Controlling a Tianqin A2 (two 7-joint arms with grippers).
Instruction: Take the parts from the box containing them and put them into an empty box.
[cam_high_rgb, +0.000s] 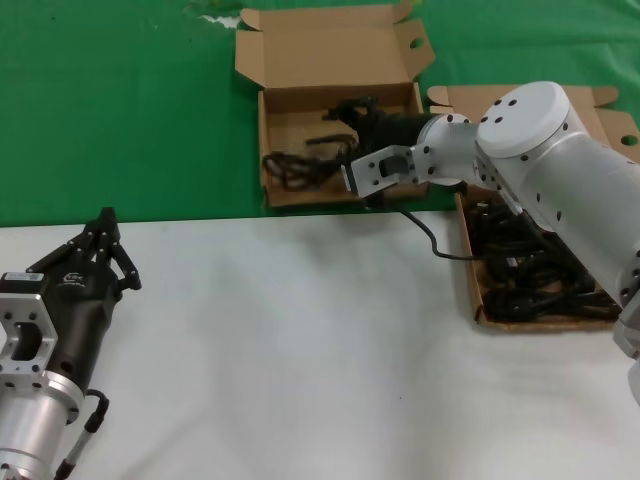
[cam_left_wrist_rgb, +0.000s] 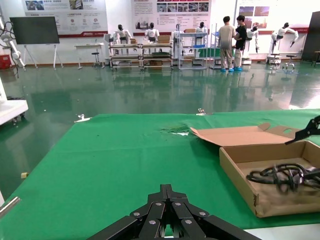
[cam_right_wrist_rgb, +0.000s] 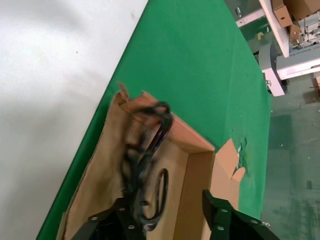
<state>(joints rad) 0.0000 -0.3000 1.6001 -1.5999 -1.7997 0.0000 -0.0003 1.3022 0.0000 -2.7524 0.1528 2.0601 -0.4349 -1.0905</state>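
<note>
The wider cardboard box (cam_high_rgb: 545, 322) at the right holds a heap of black power cords (cam_high_rgb: 520, 260). The squarer box (cam_high_rgb: 268, 130) stands at the back centre on the green cloth, lid open, with looped cords (cam_high_rgb: 300, 165) lying in its tray. My right gripper (cam_high_rgb: 352, 112) reaches over that tray. In the right wrist view it (cam_right_wrist_rgb: 164, 197) is open, fingers wide apart, with a blurred cord bundle (cam_right_wrist_rgb: 147, 150) beside one finger above the box floor. My left gripper (cam_high_rgb: 105, 225) is parked at the near left, shut (cam_left_wrist_rgb: 167, 187) on nothing.
The thin black cord (cam_high_rgb: 430, 240) over the white table (cam_high_rgb: 300, 350) is my right gripper's own cable. Green cloth (cam_high_rgb: 120, 110) covers the far half. The left wrist view shows the squarer box's wall (cam_left_wrist_rgb: 240, 175) and its cords (cam_left_wrist_rgb: 280, 175).
</note>
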